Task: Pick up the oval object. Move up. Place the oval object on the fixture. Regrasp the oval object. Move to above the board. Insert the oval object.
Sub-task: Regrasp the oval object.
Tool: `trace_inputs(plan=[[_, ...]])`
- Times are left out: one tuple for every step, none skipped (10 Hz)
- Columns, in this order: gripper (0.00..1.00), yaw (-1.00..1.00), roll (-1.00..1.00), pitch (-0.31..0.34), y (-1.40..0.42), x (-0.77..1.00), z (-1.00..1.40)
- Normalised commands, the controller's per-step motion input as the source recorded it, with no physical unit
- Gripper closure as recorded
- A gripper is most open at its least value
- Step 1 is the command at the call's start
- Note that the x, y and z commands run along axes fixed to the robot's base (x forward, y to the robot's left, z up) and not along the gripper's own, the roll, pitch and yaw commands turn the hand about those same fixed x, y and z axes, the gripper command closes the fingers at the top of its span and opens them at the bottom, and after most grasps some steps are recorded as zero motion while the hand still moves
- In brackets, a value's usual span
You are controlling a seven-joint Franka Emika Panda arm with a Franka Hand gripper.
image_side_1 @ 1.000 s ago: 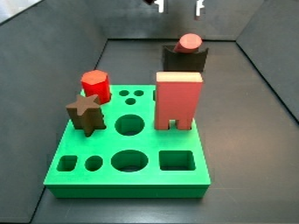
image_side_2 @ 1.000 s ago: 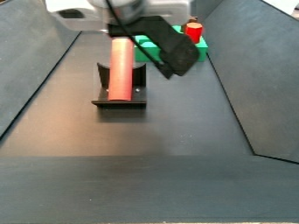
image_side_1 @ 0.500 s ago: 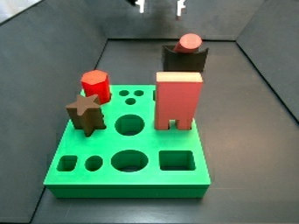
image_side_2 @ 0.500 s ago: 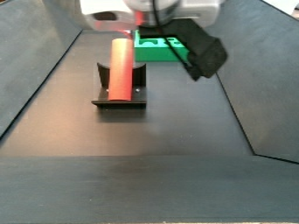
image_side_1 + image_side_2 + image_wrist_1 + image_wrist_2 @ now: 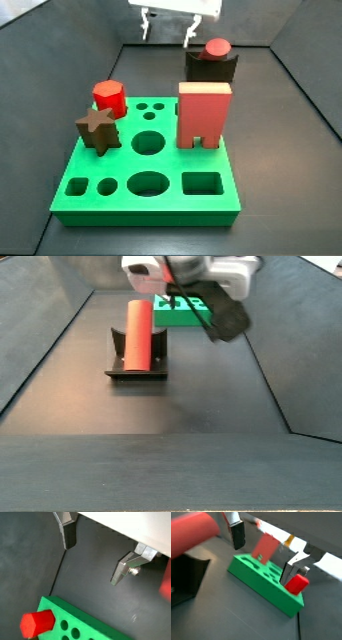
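Observation:
The oval object (image 5: 138,331) is a light-red rod lying lengthwise in the notch of the dark fixture (image 5: 136,368). In a side view only its round end (image 5: 217,47) shows, atop the fixture (image 5: 209,69). My gripper (image 5: 167,40) is open and empty, hanging in the air left of the fixture and behind the green board (image 5: 147,170). In both wrist views the gripper (image 5: 93,554) (image 5: 264,554) holds nothing between its silver fingers (image 5: 66,533). The rod (image 5: 191,537) lies off to one side of it, and the board (image 5: 261,579) is beyond it.
On the board stand a tall red arch block (image 5: 203,113), a short bright-red peg (image 5: 110,97) and a brown star peg (image 5: 96,129). Several holes at the board's front are open. Dark sloping walls (image 5: 310,90) enclose the floor.
My gripper has come down into the side view and shifted away from the rod towards the board. The rod stays still on the fixture.

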Motion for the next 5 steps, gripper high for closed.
trace_inputs(plan=[[0.00,-1.00,0.77,-0.136,-0.38,-0.06,-0.08],[0.00,-1.00,0.76,-0.177,-0.11,-0.05,-0.02],[0.00,-1.00,0.75,-0.205,-0.02,-0.04,0.00],[0.00,-1.00,0.74,-0.231,-0.02,-0.04,0.00],[0.00,-1.00,0.73,-0.256,-0.03,-0.04,0.00]])
